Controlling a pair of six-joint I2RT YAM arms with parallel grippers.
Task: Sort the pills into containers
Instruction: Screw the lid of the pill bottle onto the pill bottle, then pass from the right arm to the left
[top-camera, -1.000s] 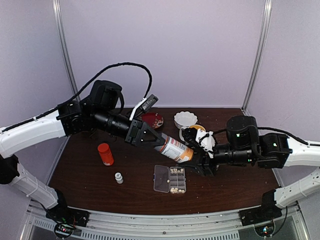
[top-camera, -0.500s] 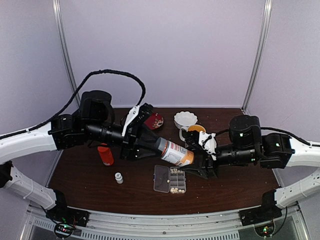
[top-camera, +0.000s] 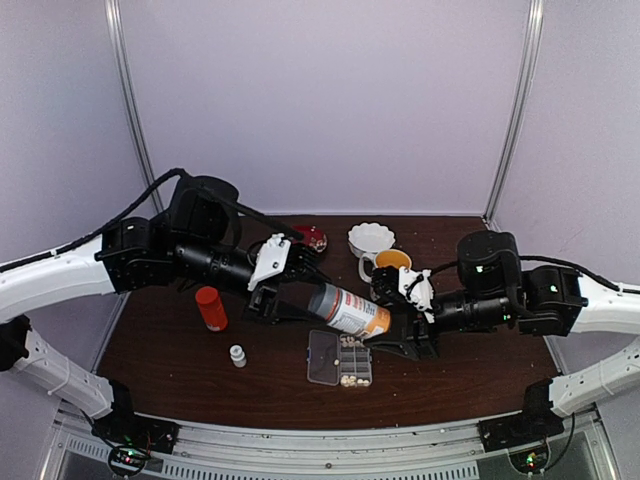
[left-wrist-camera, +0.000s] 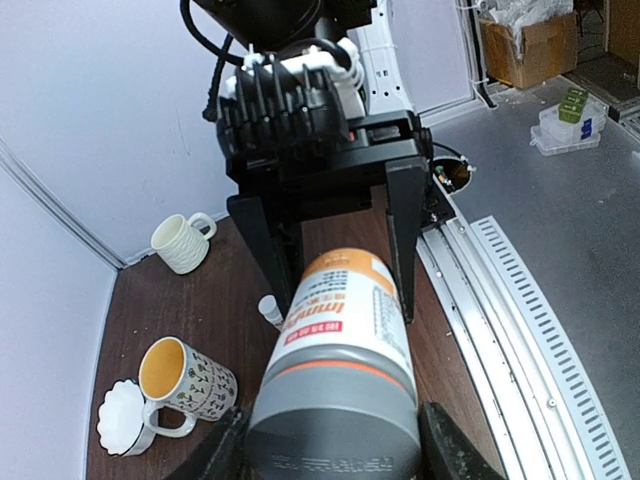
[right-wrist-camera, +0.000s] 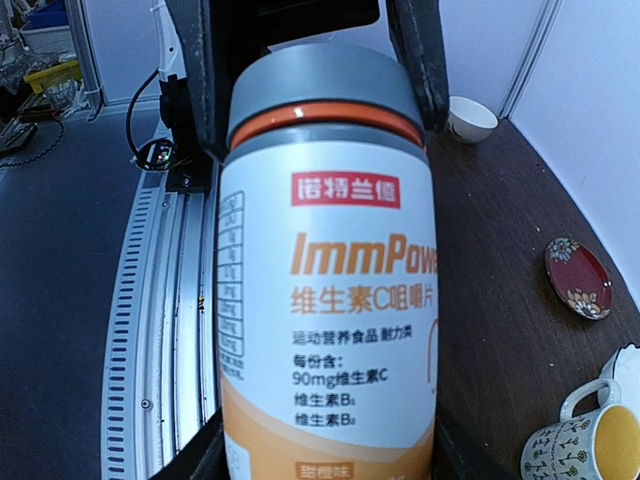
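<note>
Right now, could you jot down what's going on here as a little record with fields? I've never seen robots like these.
held item: vitamin bottle, lying sideways in the air, grey cap on
left gripper: clamped on the cap end
right gripper: clamped on the base end
pill box: on the table near the bottle's base end, lid open
pills: pale specks in some cells
other items: red bottle, small white bottle, mug, white bowl, red dish
</note>
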